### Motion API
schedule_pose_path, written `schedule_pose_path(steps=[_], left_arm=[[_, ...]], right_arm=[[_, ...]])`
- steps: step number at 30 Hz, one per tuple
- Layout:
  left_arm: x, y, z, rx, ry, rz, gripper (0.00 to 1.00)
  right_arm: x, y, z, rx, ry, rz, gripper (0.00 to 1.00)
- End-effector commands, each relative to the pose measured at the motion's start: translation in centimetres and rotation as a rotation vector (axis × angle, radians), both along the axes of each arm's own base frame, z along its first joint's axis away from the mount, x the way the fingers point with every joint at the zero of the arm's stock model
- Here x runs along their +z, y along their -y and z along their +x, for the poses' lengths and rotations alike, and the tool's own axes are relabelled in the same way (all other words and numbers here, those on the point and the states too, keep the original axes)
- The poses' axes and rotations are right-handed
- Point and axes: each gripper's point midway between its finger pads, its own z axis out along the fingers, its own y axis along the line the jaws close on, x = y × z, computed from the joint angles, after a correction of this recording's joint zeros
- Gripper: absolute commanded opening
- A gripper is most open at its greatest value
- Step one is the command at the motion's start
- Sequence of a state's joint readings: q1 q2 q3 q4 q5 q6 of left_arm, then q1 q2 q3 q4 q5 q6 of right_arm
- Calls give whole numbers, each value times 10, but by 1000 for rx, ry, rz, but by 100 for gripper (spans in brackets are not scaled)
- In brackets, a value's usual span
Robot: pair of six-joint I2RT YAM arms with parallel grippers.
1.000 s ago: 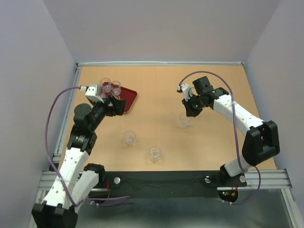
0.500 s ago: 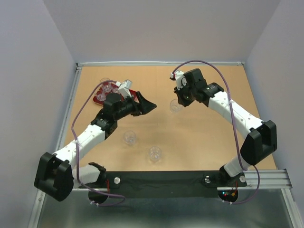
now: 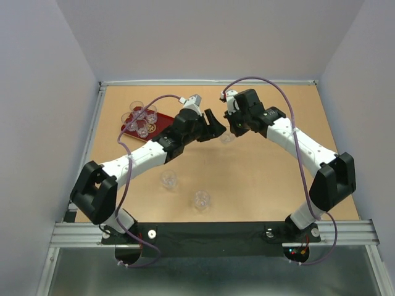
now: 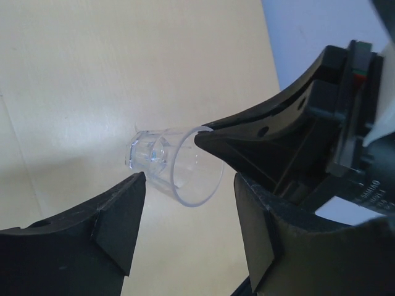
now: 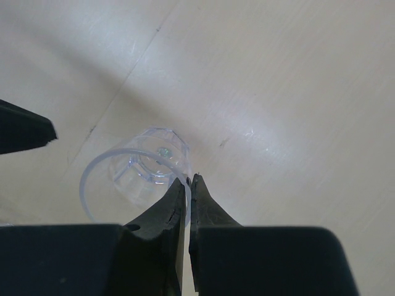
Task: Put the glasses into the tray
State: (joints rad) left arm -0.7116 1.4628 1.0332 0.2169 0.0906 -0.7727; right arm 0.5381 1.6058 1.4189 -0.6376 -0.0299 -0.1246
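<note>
Clear, thick-based glass (image 4: pixel 162 160) hangs over mid-table (image 3: pixel 265 179), mouth up toward the right gripper (image 5: pixel 189 180), base down. That gripper pinches its rim. The left gripper (image 4: pixel 189 179) flanks it, fingers spread.

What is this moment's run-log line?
right gripper shut on held glass | left gripper open facing it | tray part filled | two loose glasses on table

- 7 glasses (image 3: pixel 168 179): 4 on the tray (image 3: pixel 162 121), 2 on the table (image 3: pixel 265 185), 1 between the arms (image 3: pixel 143 159)
- 1 tray
- 1 table
- 2 arms
</note>
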Motion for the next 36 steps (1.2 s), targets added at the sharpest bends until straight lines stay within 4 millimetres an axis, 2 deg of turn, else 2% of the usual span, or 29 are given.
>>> schedule_pose_path(steps=[1,4,7,10,11,14,17,21,23,25,26,27,29,32,33,34,35,36], left_arm=[[4,10,8,62,8,53,68],[-6,17,9,79,0,126,62],[-15,18,14,116,-4,209,60],[-23,13,17,160,1,288,50],[-24,12,19,175,8,314,41],[-24,7,24,218,24,355,28],[-25,6,26,238,36,399,0],[-23,4,28,254,56,432,0],[-21,-2,30,273,71,450,0],[-17,-5,30,281,85,456,0],[-17,-8,31,281,98,472,0],[-14,-9,31,283,108,473,0],[-15,-13,32,280,116,490,0],[-17,-25,36,283,113,503,0],[-17,-33,38,290,113,506,0],[-18,-38,40,295,110,509,0],[-19,-41,40,292,109,509,0],[-19,-46,40,293,107,508,0]], right_arm=[[41,-9,14,-31,118,76,0],[40,-4,17,-56,128,62,0],[41,-5,15,-56,129,66,1],[42,-5,14,-54,130,73,1],[42,-4,14,-56,130,73,0],[41,-4,12,-52,129,72,0],[40,-5,9,-45,123,81,0],[43,-10,1,-8,108,113,6],[46,-11,-1,-1,112,122,20],[52,-9,-3,-3,124,131,25],[53,-7,-3,-4,128,130,33],[55,-6,-4,-4,132,133,34],[64,-5,-8,13,147,153,47],[74,9,-10,22,154,190,55],[73,14,-10,23,150,201,61],[70,20,-13,30,139,209,62],[73,32,-14,38,144,232,67],[74,39,-16,51,146,241,67]])
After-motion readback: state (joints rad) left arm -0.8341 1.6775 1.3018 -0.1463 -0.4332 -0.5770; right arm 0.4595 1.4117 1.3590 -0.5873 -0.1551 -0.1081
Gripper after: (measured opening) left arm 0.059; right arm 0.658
